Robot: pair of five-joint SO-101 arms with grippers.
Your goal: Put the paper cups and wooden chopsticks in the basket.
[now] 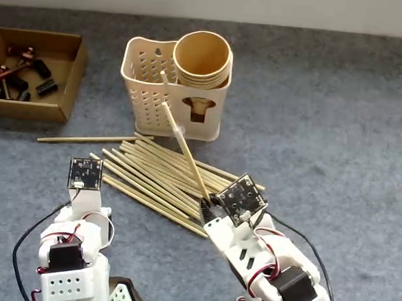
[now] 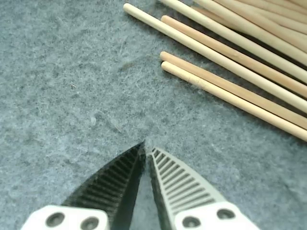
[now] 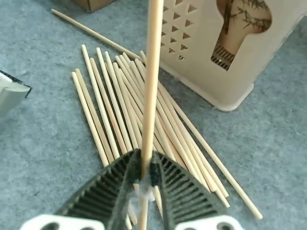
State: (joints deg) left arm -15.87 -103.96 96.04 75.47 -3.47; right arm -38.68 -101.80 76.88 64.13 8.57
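Note:
A cream basket (image 1: 142, 88) stands at the back of the grey table with stacked paper cups (image 1: 202, 57) in its right half. Several wooden chopsticks (image 1: 156, 175) lie fanned out in front of it. My right gripper (image 1: 206, 209) is shut on one chopstick (image 1: 181, 139) that slants up toward the basket's front wall; in the right wrist view that chopstick (image 3: 152, 81) rises from between the fingers (image 3: 117, 187). My left gripper (image 2: 145, 149) is shut on nothing, low over bare carpet beside the chopstick ends (image 2: 216, 57). The left arm's wrist (image 1: 85, 174) sits left of the pile.
A cardboard box (image 1: 60, 84) with dark small parts stands at the back left. One stray chopstick (image 1: 88, 139) lies between that box and the pile. Open carpet spreads to the right of the basket.

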